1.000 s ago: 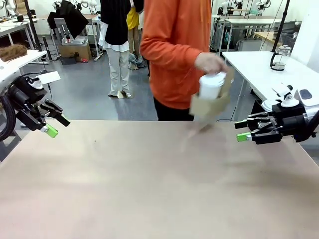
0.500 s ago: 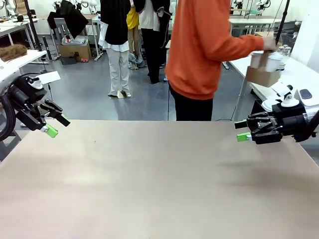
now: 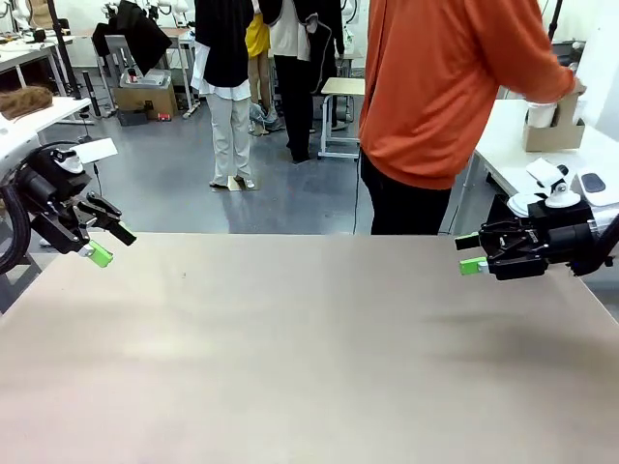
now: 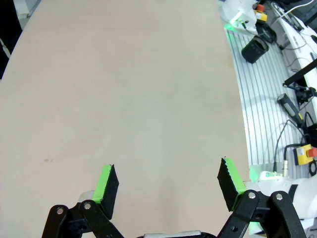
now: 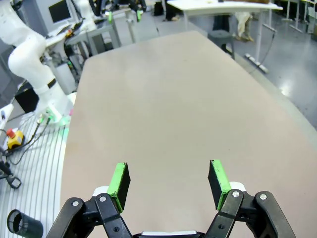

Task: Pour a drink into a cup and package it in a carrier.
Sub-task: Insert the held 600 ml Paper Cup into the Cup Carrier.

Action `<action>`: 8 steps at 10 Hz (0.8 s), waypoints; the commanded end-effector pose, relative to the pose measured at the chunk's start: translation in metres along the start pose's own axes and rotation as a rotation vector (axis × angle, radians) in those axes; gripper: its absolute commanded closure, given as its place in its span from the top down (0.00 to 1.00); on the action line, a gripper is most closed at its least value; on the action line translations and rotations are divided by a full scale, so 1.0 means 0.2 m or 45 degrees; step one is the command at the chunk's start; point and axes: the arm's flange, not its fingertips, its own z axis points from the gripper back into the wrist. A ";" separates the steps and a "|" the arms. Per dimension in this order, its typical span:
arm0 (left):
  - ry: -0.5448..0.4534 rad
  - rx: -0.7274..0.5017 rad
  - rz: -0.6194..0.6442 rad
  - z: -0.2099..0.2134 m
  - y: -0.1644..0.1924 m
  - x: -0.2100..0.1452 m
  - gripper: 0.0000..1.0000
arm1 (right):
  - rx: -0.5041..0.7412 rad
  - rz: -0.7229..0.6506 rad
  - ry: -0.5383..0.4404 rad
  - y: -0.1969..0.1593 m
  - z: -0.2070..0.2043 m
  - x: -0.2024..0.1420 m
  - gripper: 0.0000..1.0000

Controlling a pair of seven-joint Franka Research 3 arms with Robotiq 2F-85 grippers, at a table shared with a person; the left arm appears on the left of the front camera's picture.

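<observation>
A person in an orange top stands at the far right and holds the brown carrier [image 3: 555, 133] over a white side table [image 3: 503, 145]. The white cup [image 3: 541, 115] stands in it. The drink is in view. My left gripper [image 3: 111, 245] hovers open at the left edge of the table, and in its wrist view the left gripper [image 4: 168, 183] has nothing between its green pads. At the right edge my right gripper [image 3: 469, 253] points inward. In its wrist view the right gripper [image 5: 168, 181] shows its pads apart and nothing held.
The beige table [image 3: 290, 338] lies bare between the arms. Other people stand in the background behind its far edge. My other arm's white base [image 5: 34, 64] and cables sit beyond the table's edge.
The person has carried the carrier with the cup from above the table's far edge rightward to the side table. Neither gripper has moved.
</observation>
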 end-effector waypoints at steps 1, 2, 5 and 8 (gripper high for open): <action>-0.003 0.014 0.005 0.00 -0.01 0.01 1.00 | 0.005 0.031 -0.015 0.00 0.02 0.01 0.81; -0.003 0.014 0.005 0.00 -0.01 0.01 1.00 | 0.005 0.031 -0.015 0.00 0.02 0.01 0.81; -0.003 0.014 0.005 0.00 -0.01 0.01 1.00 | 0.005 0.031 -0.015 0.00 0.02 0.01 0.81; -0.003 0.014 0.005 0.00 -0.01 0.01 1.00 | 0.005 0.031 -0.015 0.00 0.02 0.01 0.81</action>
